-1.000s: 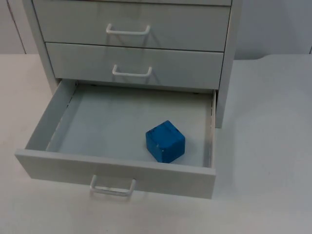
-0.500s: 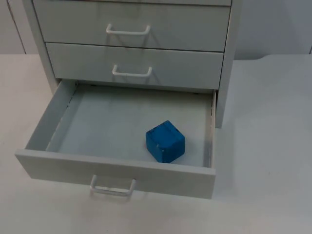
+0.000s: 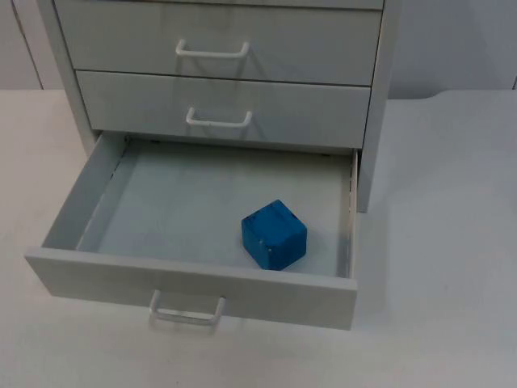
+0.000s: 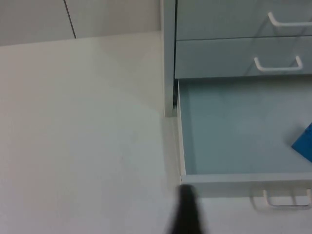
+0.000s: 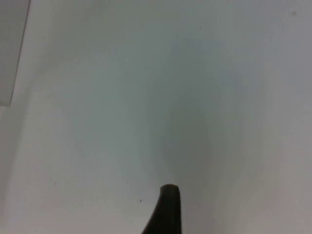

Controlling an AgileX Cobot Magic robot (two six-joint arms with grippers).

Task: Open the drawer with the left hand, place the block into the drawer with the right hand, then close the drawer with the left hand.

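The bottom drawer [image 3: 194,234] of the grey cabinet [image 3: 380,105] stands pulled out over the white tabletop [image 3: 452,242], and it holds one thing: a blue block [image 3: 274,235]. The block sits on the drawer floor towards the drawer's right side wall and near the front panel, apart from both, turned so that a corner points forward. It is a cube with slightly rounded edges and a matte, faintly scuffed surface. The rest of the drawer floor is smooth pale grey.

Three drawer fronts can be counted in the top view: the open one and two shut ones above it, the middle drawer [image 3: 226,101] and the upper drawer [image 3: 218,36]. Each carries one white loop handle of thin round bar: the open drawer's handle [image 3: 187,310] on its front panel, the middle handle [image 3: 219,120] and the upper handle [image 3: 212,51].

The left wrist view looks over the tabletop beside the cabinet's left corner, with the open drawer, a corner of the block [image 4: 304,142] and the handle [image 4: 286,200]. The left gripper [image 4: 186,214] hangs above the tabletop just off the drawer's front left corner, touching nothing; one black fingertip is seen, so whether its fingers are spread or pressed together cannot be told.

The right gripper [image 5: 165,212] hangs over bare tabletop to the right of the cabinet, whose edge [image 5: 12,48] is visible; again one fingertip is seen and the fingers' state cannot be told
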